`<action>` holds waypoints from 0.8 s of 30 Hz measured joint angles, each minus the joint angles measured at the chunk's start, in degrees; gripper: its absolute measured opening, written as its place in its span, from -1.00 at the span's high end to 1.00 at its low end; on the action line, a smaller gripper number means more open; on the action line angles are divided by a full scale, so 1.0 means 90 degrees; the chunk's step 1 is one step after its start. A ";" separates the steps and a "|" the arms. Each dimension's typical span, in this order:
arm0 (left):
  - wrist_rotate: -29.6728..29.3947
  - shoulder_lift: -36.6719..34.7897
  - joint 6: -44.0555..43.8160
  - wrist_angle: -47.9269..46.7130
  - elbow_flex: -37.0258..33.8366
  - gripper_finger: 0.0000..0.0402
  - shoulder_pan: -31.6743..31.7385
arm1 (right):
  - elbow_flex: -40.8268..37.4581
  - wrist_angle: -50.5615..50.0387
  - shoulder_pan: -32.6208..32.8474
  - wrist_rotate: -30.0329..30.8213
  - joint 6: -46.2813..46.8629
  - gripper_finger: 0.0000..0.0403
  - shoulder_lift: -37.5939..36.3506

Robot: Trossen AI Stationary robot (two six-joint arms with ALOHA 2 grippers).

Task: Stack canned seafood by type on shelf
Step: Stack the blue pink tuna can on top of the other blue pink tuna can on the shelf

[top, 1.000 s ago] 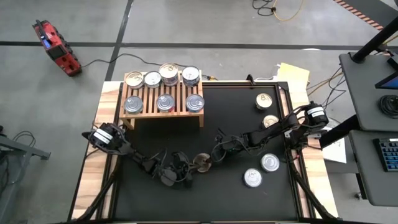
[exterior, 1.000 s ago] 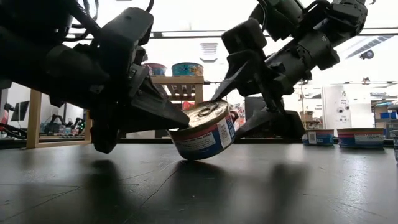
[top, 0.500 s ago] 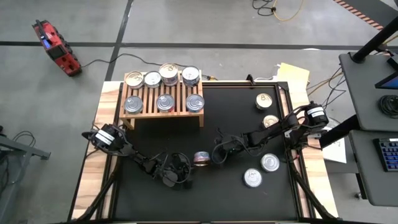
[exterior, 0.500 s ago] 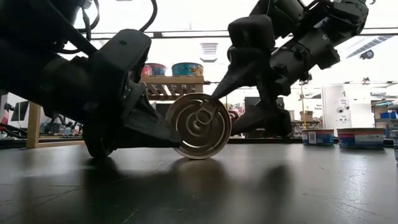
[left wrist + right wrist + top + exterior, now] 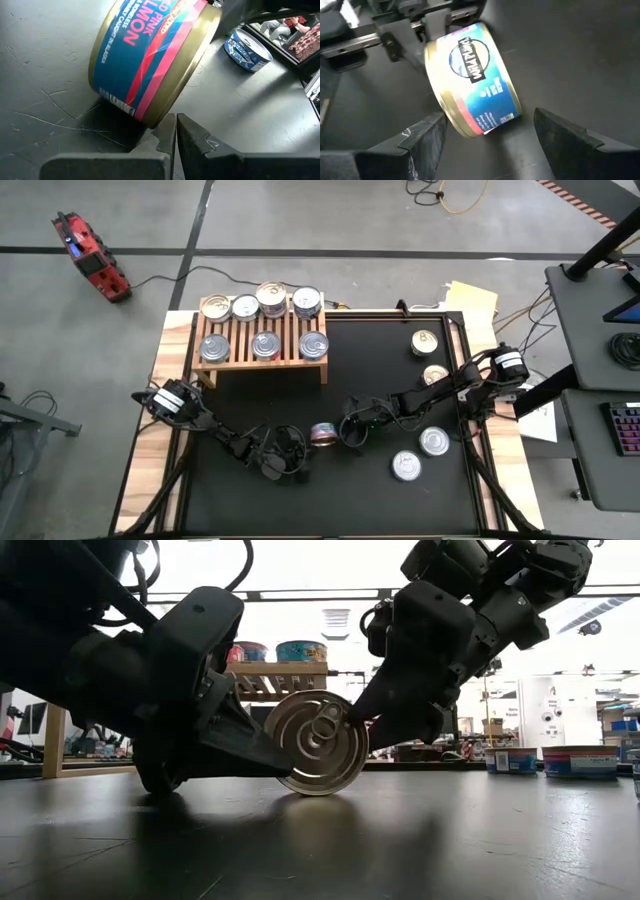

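One tin of the canned seafood, gold with a blue and pink label, stands on its edge on the black mat at mid-table, its pull-tab lid facing the near edge. My left gripper is shut, low at the tin's left. My right gripper is open and comes from the right, one finger on each side of the tin. The shelf at the far left carries several tins. My left gripper's shut fingertips lie against the tin's gold rim, low down by the mat. They come slanting down from the table's near left. The tin stands on its edge on the mat, not lifted. Whether my right gripper touches the tin, I cannot tell.
Several loose tins lie on the mat's right side: two near the far right corner and two nearer. The light-wood table edge borders the mat. A yellow sheet lies at the far right.
The tin has tipped up from a tilt, lid slanting upward, onto its edge, so its lid now faces the near edge. My right gripper has rolled about its own axis around the tin, staying open and in place. My left gripper has stayed shut at the tin's lower left.
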 joint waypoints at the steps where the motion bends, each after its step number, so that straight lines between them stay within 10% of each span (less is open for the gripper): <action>1: 0.0002 0.0000 0.0000 0.0001 0.0000 1.00 0.0000 | 0.0000 -0.0003 0.0000 0.0073 -0.0021 -0.42 -0.0002; 24: -0.0005 -0.0005 -0.0056 0.0007 -0.0002 1.00 0.0056 | 0.0420 0.0073 -0.0001 -0.0055 -0.1995 -0.72 0.0216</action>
